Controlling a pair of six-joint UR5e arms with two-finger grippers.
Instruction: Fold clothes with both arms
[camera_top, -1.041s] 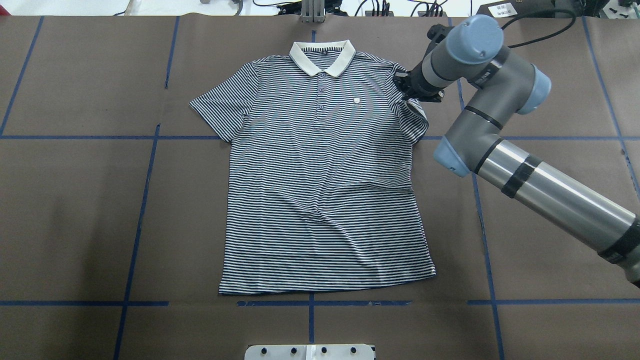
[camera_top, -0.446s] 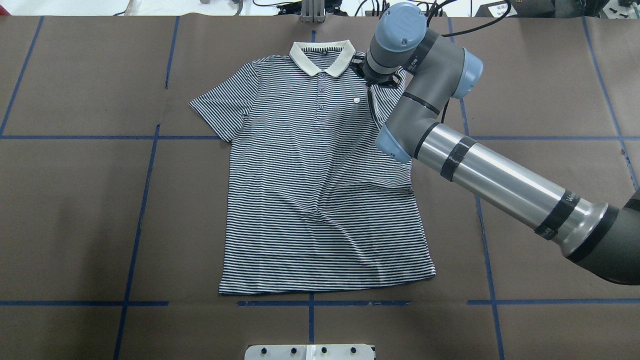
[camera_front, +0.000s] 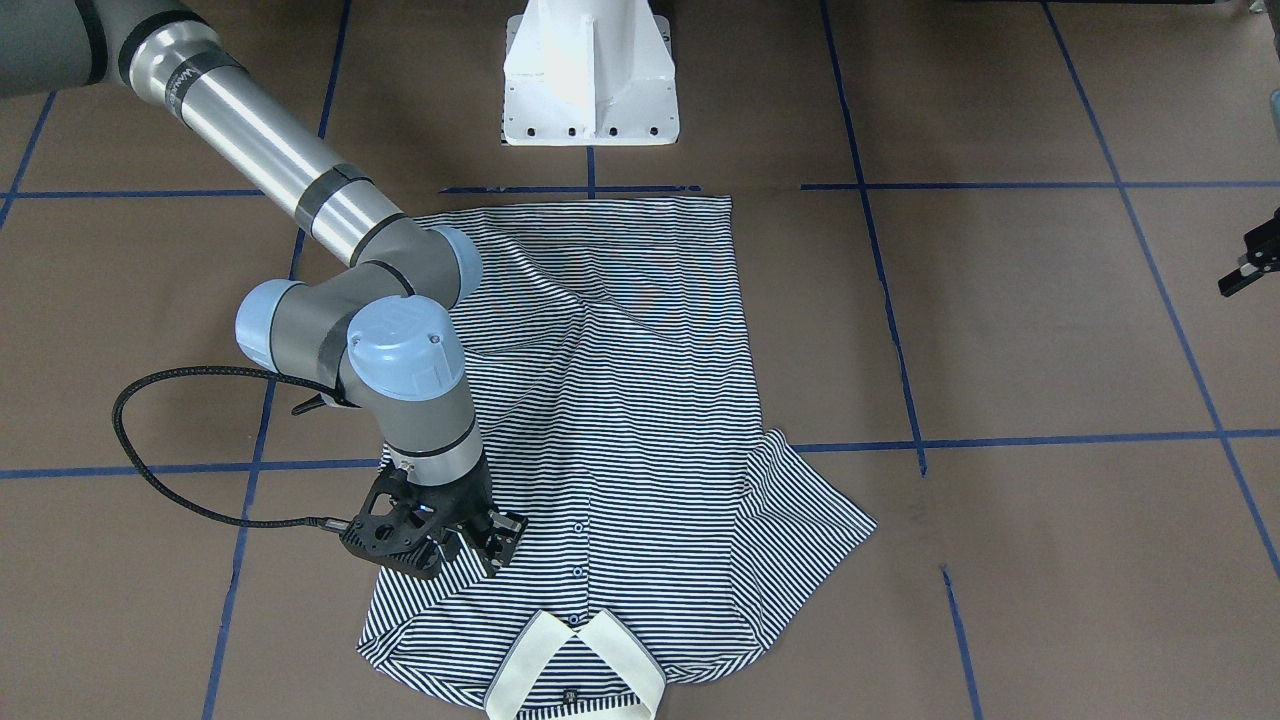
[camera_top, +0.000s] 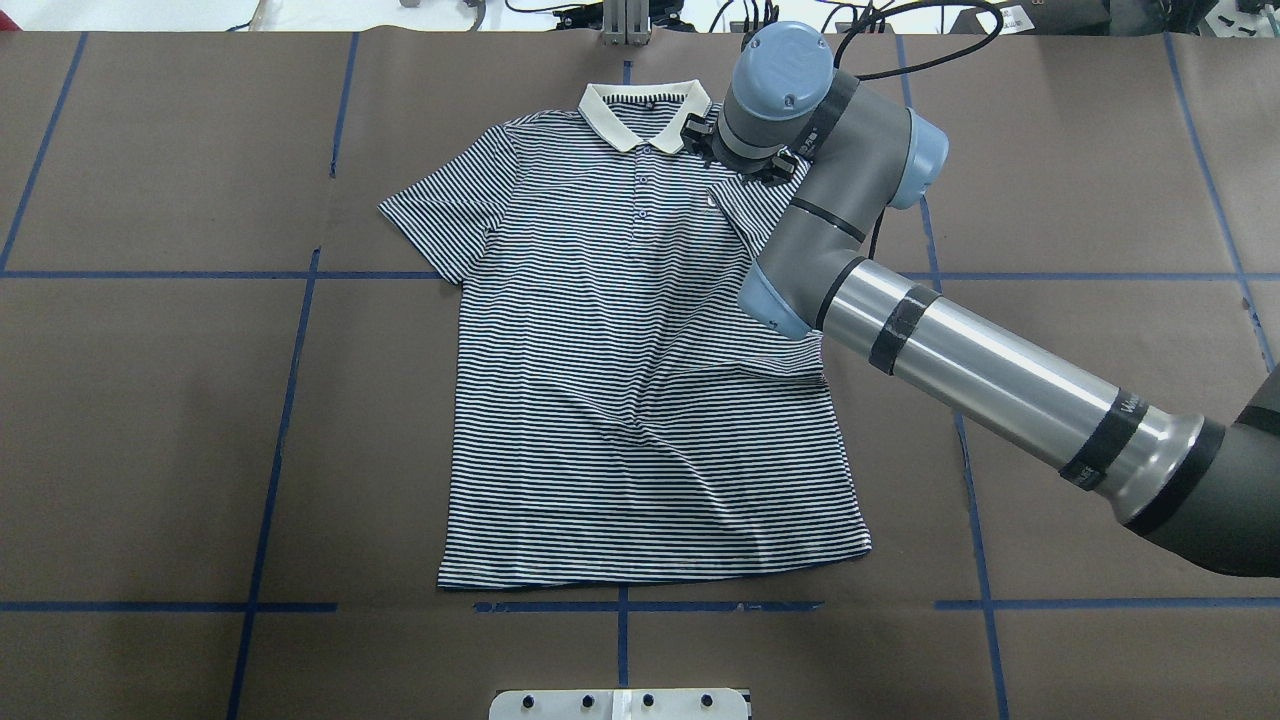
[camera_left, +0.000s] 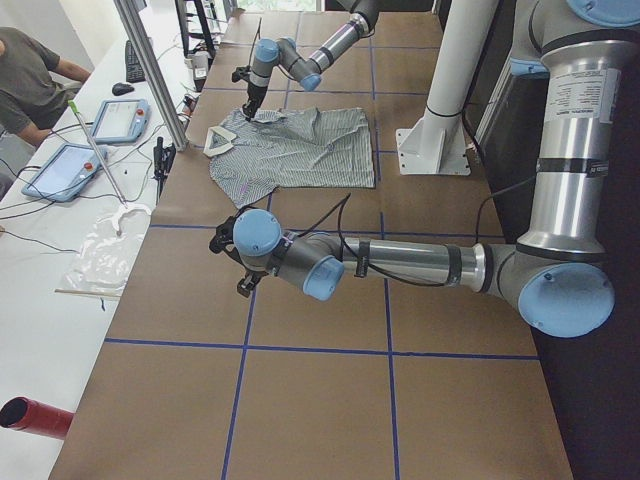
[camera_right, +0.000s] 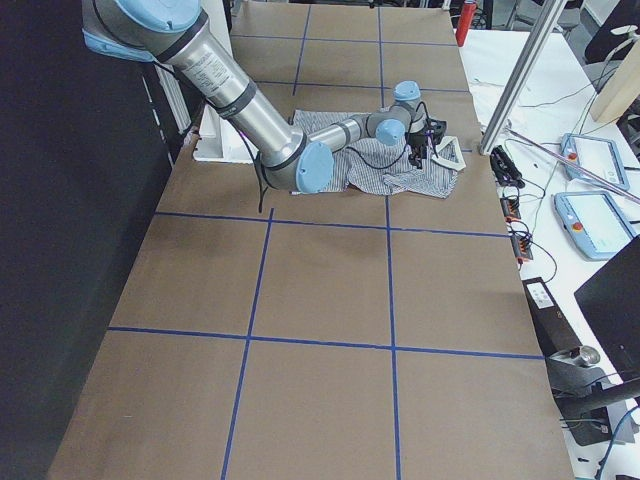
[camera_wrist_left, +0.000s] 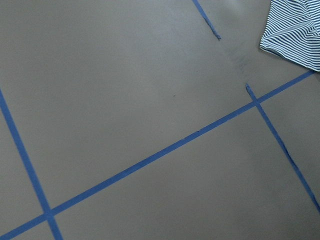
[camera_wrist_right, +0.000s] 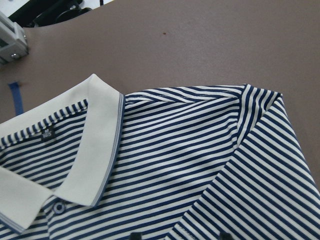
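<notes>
The polo shirt (camera_top: 640, 400) lies face up in the middle of the brown table (camera_top: 150, 400). Its cream collar (camera_top: 645, 112) is at the far end from the robot and its hem is at the near end, just short of a blue tape line (camera_top: 275, 430). The body lies mostly flat with a few soft wrinkles across the lower half.

The right arm (camera_top: 980, 370) reaches in from the right across the shirt's shoulder. The right gripper (camera_front: 440, 550) points down just right of the collar, with its fingers opening just above the right sleeve (camera_wrist_right: 260, 165). That sleeve is folded inward over the chest, its stripes running at a slant across those of the body. The left sleeve (camera_top: 440, 215) lies spread flat on the table.

The left arm (camera_left: 400, 262) stretches low over the table, well to the left of the shirt. The left gripper (camera_front: 1250, 262) hangs over bare paper, and its fingers are spread.
</notes>
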